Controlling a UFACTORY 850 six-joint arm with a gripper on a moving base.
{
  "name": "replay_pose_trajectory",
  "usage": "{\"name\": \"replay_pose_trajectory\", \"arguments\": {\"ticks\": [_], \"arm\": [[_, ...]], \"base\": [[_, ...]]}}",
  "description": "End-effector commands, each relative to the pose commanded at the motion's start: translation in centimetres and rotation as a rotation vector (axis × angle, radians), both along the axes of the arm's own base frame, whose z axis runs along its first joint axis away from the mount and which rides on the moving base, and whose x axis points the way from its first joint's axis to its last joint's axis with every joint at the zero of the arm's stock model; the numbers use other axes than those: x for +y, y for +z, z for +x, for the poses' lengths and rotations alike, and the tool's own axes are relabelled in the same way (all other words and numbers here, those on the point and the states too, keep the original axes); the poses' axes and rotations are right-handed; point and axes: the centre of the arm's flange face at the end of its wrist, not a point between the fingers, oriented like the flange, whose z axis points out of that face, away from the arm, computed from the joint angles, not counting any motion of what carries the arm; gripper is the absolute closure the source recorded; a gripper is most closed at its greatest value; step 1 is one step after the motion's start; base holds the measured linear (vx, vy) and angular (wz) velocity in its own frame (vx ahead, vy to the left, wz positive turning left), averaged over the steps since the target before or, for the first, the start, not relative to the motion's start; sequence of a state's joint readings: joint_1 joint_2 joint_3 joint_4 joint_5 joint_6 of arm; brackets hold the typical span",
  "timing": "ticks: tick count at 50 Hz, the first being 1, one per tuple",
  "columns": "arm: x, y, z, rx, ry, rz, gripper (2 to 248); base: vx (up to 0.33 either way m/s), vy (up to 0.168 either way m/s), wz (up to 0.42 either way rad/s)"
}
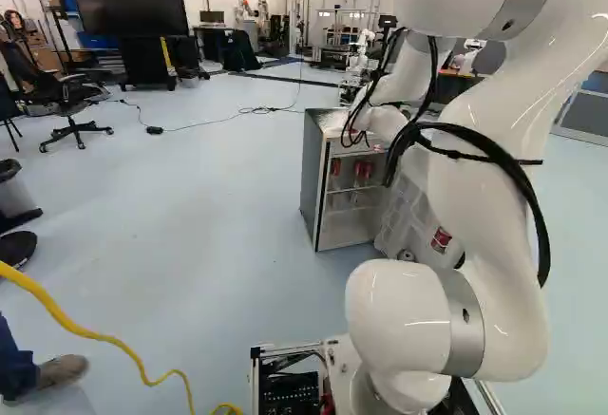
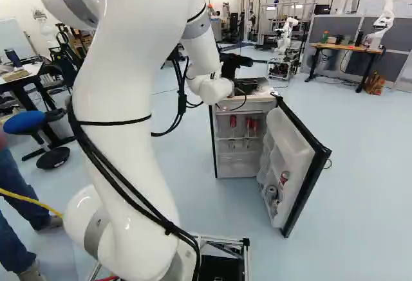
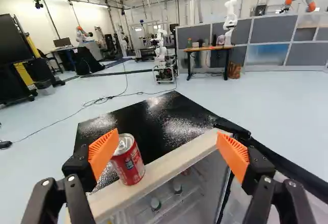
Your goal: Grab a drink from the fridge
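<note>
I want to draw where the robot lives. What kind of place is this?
It looks like a robotics lab: another robot stands by grey partition panels, cables run over the floor, and a big screen stands on wheels.

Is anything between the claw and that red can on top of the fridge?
Nothing visible stands between them. The claw is open, and the red can stands at the front edge of the fridge's top, nearer one orange pad than the other.
</note>
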State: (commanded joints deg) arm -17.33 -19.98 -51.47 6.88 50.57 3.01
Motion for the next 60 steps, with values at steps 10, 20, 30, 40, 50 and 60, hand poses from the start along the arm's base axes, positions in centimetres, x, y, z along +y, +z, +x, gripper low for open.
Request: {"name": "replay_pose_trajectory", "arguments": {"ticks": [10, 20, 30, 40, 50, 60], "arm": [[-1.5, 1.1, -0.9, -0.009, -0.029, -0.002, 3], [-2.9, 2.0, -1.9, -0.003, -0.057, 0.003, 3], [-4.3, 2.7, -2.8, 0.017, -0.084, 0.014, 3], [-5.7, 3.4, -3.8, 0.04, -0.111, 0.028, 3], [-7.1, 4.1, -4.7, 0.062, -0.138, 0.043, 3], [-8.5, 4.8, -5.7, 0.085, -0.165, 0.058, 3]], "base": [[0.0, 0.0, 0.0], [0.0, 0.0, 0.0], [0.0, 0.0, 0.0], [0.0, 0.0, 0.0], [0.0, 0.0, 0.0], [0.0, 0.0, 0.0]]}}
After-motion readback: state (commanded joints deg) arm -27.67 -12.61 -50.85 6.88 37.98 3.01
